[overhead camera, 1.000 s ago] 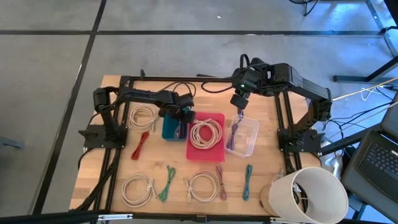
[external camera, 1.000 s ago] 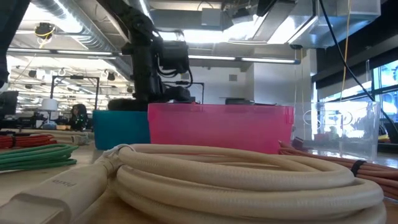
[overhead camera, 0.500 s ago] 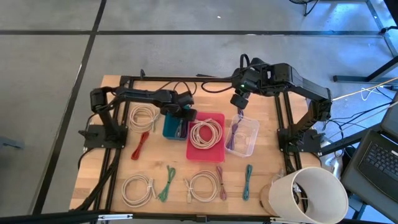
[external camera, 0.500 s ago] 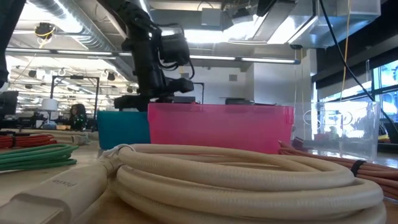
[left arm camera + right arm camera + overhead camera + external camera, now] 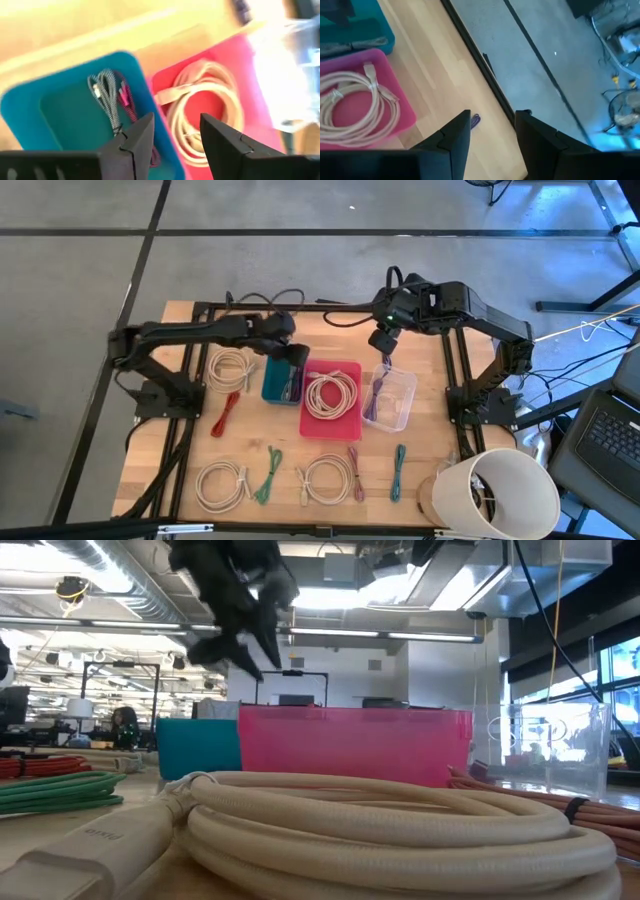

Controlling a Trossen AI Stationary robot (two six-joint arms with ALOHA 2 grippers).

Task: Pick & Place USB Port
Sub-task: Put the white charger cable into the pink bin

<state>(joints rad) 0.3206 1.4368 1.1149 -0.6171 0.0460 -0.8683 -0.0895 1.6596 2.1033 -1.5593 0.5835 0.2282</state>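
Observation:
A teal bin [image 5: 272, 385] holds a black-and-white braided cable [image 5: 106, 90] and a magenta one [image 5: 125, 97], both lying on the bin's floor. My left gripper [image 5: 175, 122] hangs open above that bin [image 5: 30, 105], touching nothing; it shows high up in the low view [image 5: 250, 658]. Beside the teal bin, a pink bin [image 5: 345, 372] holds a coiled white cable [image 5: 330, 395]. My right gripper [image 5: 384, 360] waits open over the far end of a clear bin [image 5: 400, 402] that holds purple cables.
Loose on the table lie white coils [image 5: 232, 367] [image 5: 222, 483] [image 5: 326, 477], a red cable [image 5: 226, 412], a green one [image 5: 268, 473], a pink one [image 5: 355, 473] and a teal one [image 5: 398, 470]. A white bucket [image 5: 500, 490] stands at the near right corner.
My left gripper has opened and let go inside the teal bin, then risen clear of it and drawn back a little toward the table's far left. The cables stay lying in the bin.

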